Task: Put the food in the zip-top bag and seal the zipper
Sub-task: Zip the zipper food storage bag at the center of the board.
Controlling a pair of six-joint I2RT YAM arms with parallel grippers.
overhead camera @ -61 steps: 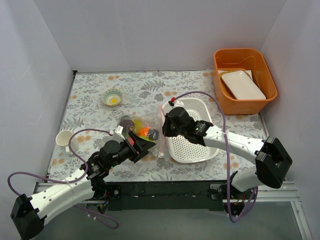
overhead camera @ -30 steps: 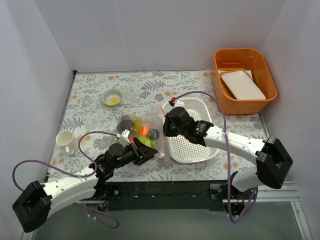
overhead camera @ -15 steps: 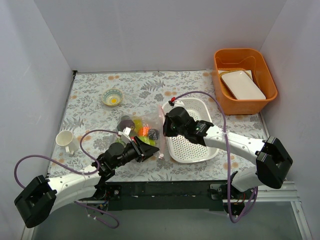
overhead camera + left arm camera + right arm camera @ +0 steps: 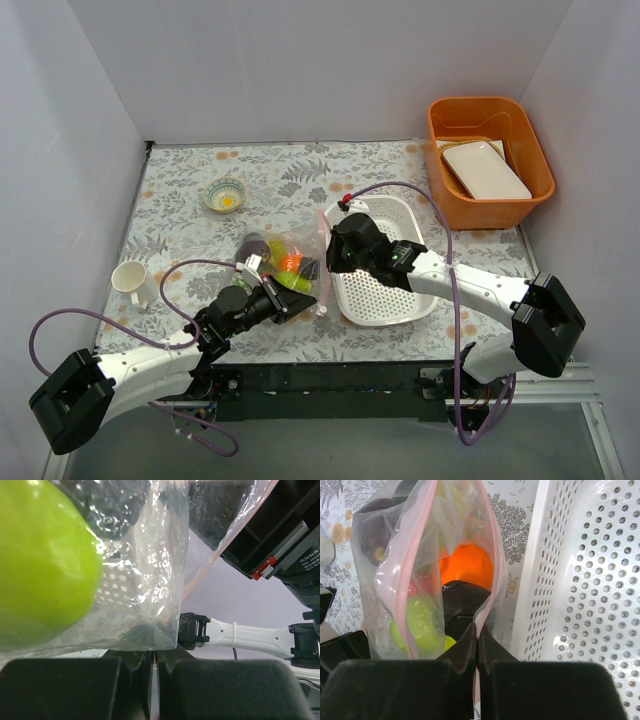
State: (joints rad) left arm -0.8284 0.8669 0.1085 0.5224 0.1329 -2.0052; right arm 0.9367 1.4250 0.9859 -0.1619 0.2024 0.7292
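The clear zip-top bag [image 4: 283,258] lies left of the white basket, its mouth toward the basket. The food is inside it: an orange [image 4: 467,565], a green pear [image 4: 40,565], a dark fruit [image 4: 462,599] and a purple plum [image 4: 253,246]. The pink zipper [image 4: 403,587] gapes open in the right wrist view. My right gripper [image 4: 477,632] is shut on the mouth's right-hand pink edge. My left gripper [image 4: 154,661] is shut on the bag's bottom corner, the pear just above the pads. From above it shows as the left gripper [image 4: 296,299] at the bag's near side and the right gripper [image 4: 326,262] at the mouth.
The white perforated basket [image 4: 385,290] sits directly under my right arm, touching the bag's mouth side. An orange bin [image 4: 535,165] with a white plate stands at the back right. A small bowl [image 4: 226,193] and a white mug [image 4: 130,280] stand on the left.
My left gripper has closed from open onto the bag's near corner after reaching in a little. The right arm has kept still, holding the pink edge.
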